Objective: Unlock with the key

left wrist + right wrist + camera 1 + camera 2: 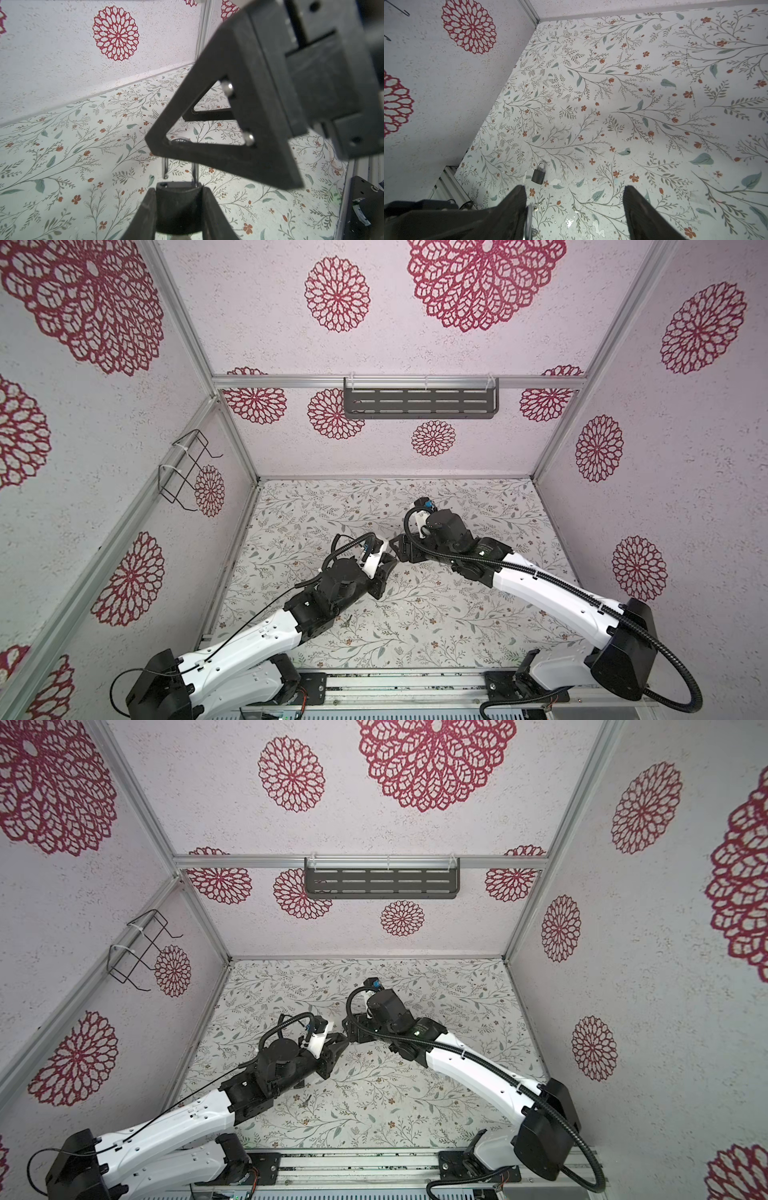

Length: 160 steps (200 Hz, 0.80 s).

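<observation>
Padlock (178,207) sits clamped in the left gripper (178,192) above the table's (612,93) middle, probably steadied for the key. The right gripper (575,189) gapes empty beside the shackle (179,141). The key ring (528,216) hangs by one of its fingers. A spare lock (538,174) lies toward the table's front-left corner.

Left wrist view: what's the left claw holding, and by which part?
A padlock, pinched by its dark body in the left claw; the shackle pokes out in front.
</observation>
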Each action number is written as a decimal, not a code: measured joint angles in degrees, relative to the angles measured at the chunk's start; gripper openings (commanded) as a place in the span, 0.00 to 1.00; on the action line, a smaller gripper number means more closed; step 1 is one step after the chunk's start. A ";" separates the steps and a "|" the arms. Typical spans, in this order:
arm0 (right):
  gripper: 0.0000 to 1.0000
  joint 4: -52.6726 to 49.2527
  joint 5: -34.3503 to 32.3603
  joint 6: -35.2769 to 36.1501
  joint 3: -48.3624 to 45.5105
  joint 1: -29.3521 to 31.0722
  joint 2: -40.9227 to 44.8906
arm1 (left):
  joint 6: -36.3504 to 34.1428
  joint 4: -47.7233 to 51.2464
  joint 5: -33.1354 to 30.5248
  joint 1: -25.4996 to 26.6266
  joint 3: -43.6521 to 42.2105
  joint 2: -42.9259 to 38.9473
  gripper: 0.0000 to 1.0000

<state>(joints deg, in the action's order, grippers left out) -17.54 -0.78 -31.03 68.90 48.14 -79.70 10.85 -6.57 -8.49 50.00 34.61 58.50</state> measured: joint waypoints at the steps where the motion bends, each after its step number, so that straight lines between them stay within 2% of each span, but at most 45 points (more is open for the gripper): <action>1: 0.76 -0.02 -0.02 0.00 0.00 -0.02 -0.02 | 0.00 0.00 -0.02 0.00 -0.02 0.00 0.00; 50: 0.77 -2.73 -0.46 0.28 2.10 -1.49 -1.81 | -0.35 -0.39 0.02 0.00 -0.72 0.00 0.00; 160: 0.78 -7.80 2.36 5.84 5.05 -3.06 -2.27 | -1.49 -1.42 0.44 0.13 -0.83 -0.20 0.00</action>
<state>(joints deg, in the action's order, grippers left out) -25.34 1.58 -25.19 73.95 45.08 -81.97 9.37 -7.99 -8.05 50.13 33.78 58.30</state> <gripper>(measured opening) 0.779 0.334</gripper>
